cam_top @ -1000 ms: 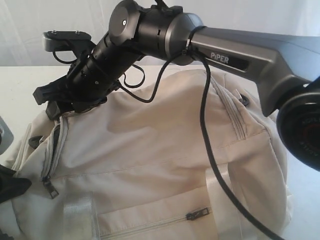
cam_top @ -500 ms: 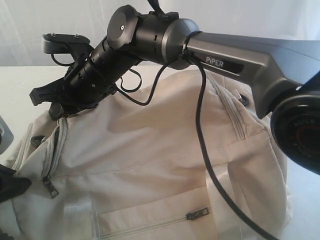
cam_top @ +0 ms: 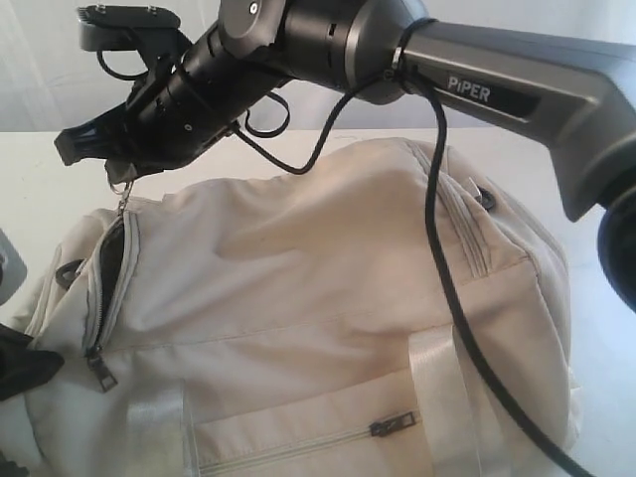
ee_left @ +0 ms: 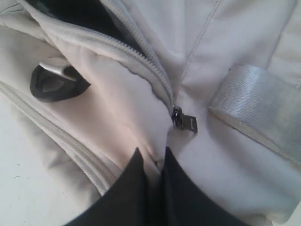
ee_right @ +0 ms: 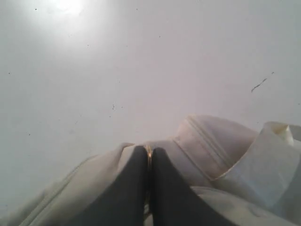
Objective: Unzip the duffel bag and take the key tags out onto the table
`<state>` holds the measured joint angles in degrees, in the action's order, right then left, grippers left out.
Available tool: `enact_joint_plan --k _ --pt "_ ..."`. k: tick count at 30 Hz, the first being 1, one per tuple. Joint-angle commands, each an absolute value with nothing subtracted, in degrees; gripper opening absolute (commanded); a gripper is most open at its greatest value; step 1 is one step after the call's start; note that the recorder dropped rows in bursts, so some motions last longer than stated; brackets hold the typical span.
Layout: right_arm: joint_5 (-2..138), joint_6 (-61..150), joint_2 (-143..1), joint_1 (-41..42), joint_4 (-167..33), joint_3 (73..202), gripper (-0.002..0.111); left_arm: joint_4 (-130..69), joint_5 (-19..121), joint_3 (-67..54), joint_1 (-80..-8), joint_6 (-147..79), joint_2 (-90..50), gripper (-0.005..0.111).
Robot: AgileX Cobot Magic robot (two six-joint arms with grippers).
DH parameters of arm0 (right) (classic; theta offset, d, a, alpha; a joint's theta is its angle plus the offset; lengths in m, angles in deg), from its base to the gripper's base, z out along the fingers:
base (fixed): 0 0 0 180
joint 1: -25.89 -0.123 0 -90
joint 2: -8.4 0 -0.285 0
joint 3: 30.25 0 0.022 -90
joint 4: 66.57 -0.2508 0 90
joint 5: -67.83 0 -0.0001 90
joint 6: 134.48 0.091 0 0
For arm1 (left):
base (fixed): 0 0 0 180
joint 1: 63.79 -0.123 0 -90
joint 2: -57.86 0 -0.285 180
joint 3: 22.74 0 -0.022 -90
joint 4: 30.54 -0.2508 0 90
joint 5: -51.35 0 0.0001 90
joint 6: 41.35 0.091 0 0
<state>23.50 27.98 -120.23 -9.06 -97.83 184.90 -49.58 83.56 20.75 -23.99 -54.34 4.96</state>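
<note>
White table point(cam_top: 40, 184) bears duffel bag point(cam_top: 298, 268); left hand point(ee_left: 157, 165) pinches it, right hand point(cam_top: 114, 171) clamps a key tag's metal ring point(cam_top: 121, 189).

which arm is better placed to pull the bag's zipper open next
Left. The right gripper is shut on the ring of a key tag coming out of the duffel bag; the left gripper pinches fabric beside the zipper's slider.

My exterior camera faces the cream fabric duffel bag point(cam_top: 328, 288) side-on, close; both wrist cameras peer past their black fingers point(ee_left: 124, 197) at it, even closer.
</note>
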Motion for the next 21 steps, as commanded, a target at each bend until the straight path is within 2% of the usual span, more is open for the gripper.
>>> enact_joint_plan --k 1,10,21 --pt "30.78 27.76 -119.74 -8.75 -94.98 185.12 0.0 -48.48 87.0 20.9 -23.7 -54.42 6.16 0.0" --pt "36.53 27.53 -120.95 -6.29 -94.9 185.12 0.0 -52.93 93.79 20.9 -23.7 -54.66 12.88 0.0" --pt "38.81 27.37 -123.14 -3.12 -94.49 185.35 0.0 -61.9 101.63 20.9 -23.7 -59.75 13.41 0.0"
